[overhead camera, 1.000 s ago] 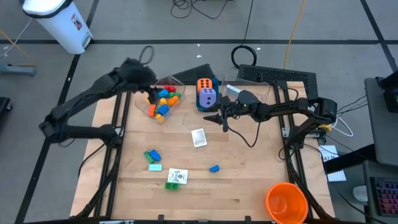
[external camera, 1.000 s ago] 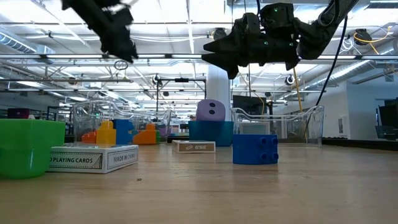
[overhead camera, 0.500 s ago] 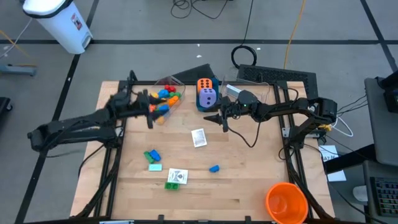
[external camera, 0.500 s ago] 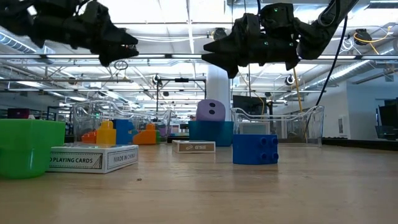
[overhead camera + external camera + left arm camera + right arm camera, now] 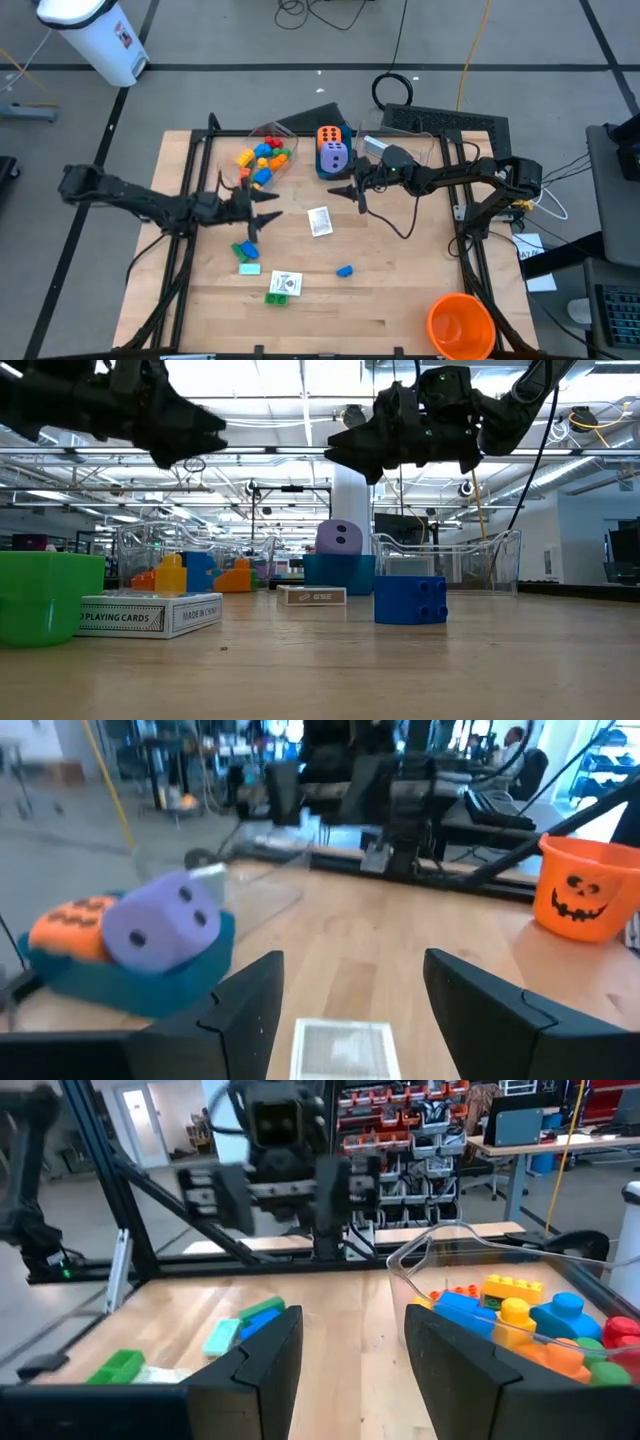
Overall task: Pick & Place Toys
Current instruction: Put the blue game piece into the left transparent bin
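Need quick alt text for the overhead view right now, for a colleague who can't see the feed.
Overhead: the left gripper, open and empty, hangs above loose bricks. The right gripper, also empty, waits beside the blue box holding two dice.

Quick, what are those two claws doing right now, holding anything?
Left gripper: jaws open, holding nothing.
Right gripper: jaws open, holding nothing.

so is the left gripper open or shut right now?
Open. The left gripper shows a clear gap between its fingers, nothing held; a white card lies on the table beyond.
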Available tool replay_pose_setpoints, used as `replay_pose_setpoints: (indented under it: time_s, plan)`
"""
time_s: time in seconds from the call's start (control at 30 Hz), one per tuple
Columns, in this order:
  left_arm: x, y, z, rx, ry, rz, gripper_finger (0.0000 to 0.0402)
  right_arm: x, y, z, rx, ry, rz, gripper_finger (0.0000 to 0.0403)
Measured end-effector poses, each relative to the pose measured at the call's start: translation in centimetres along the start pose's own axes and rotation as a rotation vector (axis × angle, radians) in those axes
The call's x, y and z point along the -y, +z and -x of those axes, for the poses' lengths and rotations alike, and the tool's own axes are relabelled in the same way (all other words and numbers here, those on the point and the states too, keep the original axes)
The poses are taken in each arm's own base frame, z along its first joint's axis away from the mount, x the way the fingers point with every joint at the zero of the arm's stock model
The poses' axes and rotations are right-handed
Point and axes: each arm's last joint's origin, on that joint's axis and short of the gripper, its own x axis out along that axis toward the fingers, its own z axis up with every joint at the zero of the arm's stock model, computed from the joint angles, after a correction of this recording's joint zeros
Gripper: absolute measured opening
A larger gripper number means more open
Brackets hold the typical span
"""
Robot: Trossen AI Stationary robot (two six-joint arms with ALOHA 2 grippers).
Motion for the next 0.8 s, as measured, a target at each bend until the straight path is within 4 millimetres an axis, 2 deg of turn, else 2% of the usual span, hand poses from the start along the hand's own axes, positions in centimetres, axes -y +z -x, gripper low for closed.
replay_pose_setpoints:
  time_s: [0.13, 0.27, 0.57, 0.8]
  plan:
    - [1.7, -0.1, -0.4, 0.064, -0.027, -0.06, 0.0243, 0.0, -0.3, 0.0, -0.025, -0.001, 0.018, 0.017]
    - [2.5, -0.8, -1.0, 0.063, -0.055, -0.088, 0.0243, 0.0, -0.4, 0.0, -0.034, 0.002, 0.007, 0.0169]
    - [2.5, -2.1, -1.8, 0.004, -0.041, -0.14, 0.0243, -1.4, -0.7, -0.6, -0.056, 0.051, 0.019, 0.0171]
    - [2.1, -2.1, -2.0, 0.0, -0.018, -0.142, 0.0243, -2.4, -1.1, -1.0, -0.084, 0.09, 0.174, 0.0171]
